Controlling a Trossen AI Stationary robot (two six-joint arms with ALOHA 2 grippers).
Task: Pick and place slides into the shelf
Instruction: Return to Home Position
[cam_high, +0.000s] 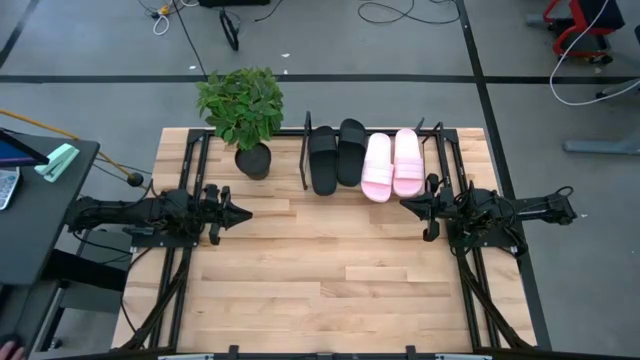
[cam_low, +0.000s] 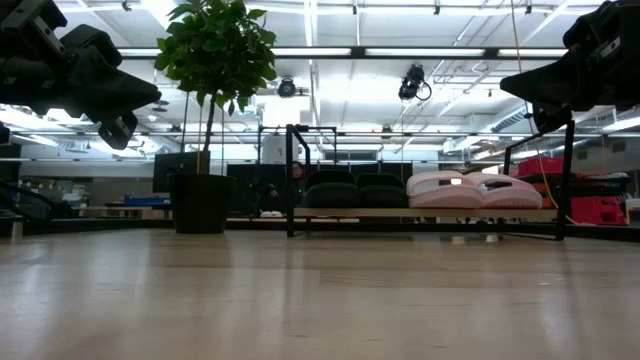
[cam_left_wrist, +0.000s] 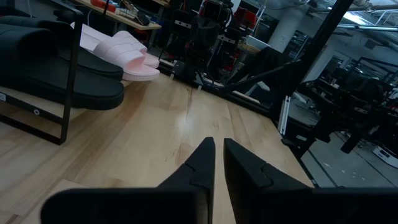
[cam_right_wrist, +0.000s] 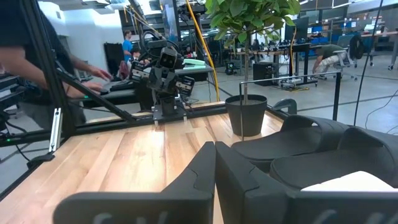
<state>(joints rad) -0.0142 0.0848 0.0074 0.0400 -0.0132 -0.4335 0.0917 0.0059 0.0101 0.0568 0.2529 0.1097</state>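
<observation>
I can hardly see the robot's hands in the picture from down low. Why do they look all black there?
Low view: bright ceiling lights shine behind the left gripper and right gripper, so both show only as dark shapes, and the table has a pale sheen. High view: the light is even, so the pink slides and black slides show plainly.

Two black slides (cam_high: 322, 160) and, to their right, two light pink slides (cam_high: 378, 168) lie soles down, side by side, in the low black-framed shelf (cam_high: 305, 165) at the bench's (cam_high: 300, 270) far edge.
</observation>
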